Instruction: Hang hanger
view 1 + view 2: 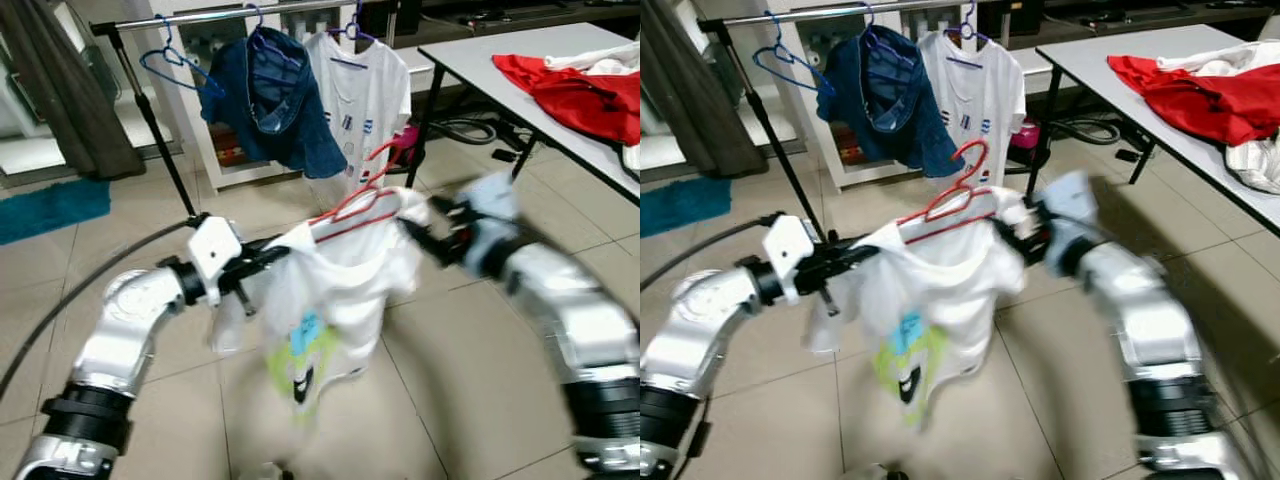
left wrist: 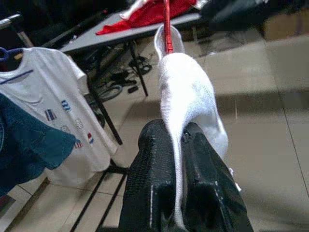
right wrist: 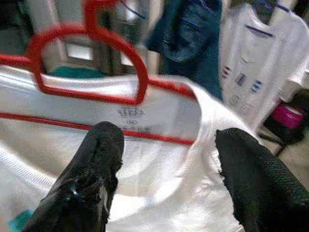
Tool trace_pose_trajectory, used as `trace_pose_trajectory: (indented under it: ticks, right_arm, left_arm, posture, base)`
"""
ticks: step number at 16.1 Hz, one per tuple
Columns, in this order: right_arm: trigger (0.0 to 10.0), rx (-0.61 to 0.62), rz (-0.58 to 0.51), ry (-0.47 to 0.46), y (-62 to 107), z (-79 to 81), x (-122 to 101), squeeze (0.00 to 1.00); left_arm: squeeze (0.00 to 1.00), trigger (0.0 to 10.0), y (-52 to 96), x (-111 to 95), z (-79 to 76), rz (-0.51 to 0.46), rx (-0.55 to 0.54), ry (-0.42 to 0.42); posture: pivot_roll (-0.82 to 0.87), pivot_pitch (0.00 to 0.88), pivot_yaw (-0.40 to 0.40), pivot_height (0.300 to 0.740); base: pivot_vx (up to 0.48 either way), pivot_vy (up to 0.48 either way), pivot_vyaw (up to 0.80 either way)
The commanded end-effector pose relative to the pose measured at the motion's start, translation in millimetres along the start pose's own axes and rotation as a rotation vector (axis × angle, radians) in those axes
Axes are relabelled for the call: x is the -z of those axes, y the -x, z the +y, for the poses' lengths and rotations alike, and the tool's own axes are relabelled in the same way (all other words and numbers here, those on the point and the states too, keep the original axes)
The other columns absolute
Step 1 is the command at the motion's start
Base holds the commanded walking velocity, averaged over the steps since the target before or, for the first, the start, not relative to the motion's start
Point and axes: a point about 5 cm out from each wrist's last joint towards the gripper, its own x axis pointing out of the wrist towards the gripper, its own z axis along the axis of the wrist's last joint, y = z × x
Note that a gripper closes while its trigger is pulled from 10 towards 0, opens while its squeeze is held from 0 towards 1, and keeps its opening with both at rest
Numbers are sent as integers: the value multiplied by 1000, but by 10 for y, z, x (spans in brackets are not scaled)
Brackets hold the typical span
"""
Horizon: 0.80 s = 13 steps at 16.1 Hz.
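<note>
Red hanger (image 1: 952,200) carries a white shirt (image 1: 930,290), held mid-air between both arms, short of the clothes rail (image 1: 840,10), presumably for lifting onto it. Left gripper (image 2: 181,145) is clamped on the shirt's shoulder. Right gripper (image 3: 169,145) stands apart, fingers straddling the opposite shoulder.
</note>
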Motion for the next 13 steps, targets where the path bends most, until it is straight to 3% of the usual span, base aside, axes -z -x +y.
trace_pose_trajectory:
  ticks: [1, 4, 5, 6, 13]
  right_arm:
    - [10000, 100, 16, 0, -58, -24, 1, 0]
    - [10000, 185, 32, 7, -98, -36, 20, 0]
    - [4824, 213, 41, -8, -103, -52, 29, 0]
    - [1882, 237, 44, -11, -111, -69, 29, 0]
    - [392, 250, 6, -68, -297, -30, -38, 0]
  left_arm:
    - [0, 0, -14, -68, -14, -52, -23, 8]
    - [0, 0, -59, -82, -58, -74, -31, 33]
    - [0, 0, -74, -87, -75, -77, -30, 35]
    - [0, 0, -82, -95, -94, -83, -26, 38]
    - [0, 0, -135, -116, -161, -91, 2, 46]
  posture:
    - [-151, 0, 61, 740]
    - [-150, 0, 64, 740]
    - [-150, 0, 63, 740]
    - [-152, 0, 64, 740]
    - [-148, 0, 67, 740]
  base:
    - [0, 0, 0]
    - [0, 0, 0]
    - [0, 0, 0]
    - [0, 0, 0]
    - [0, 0, 0]
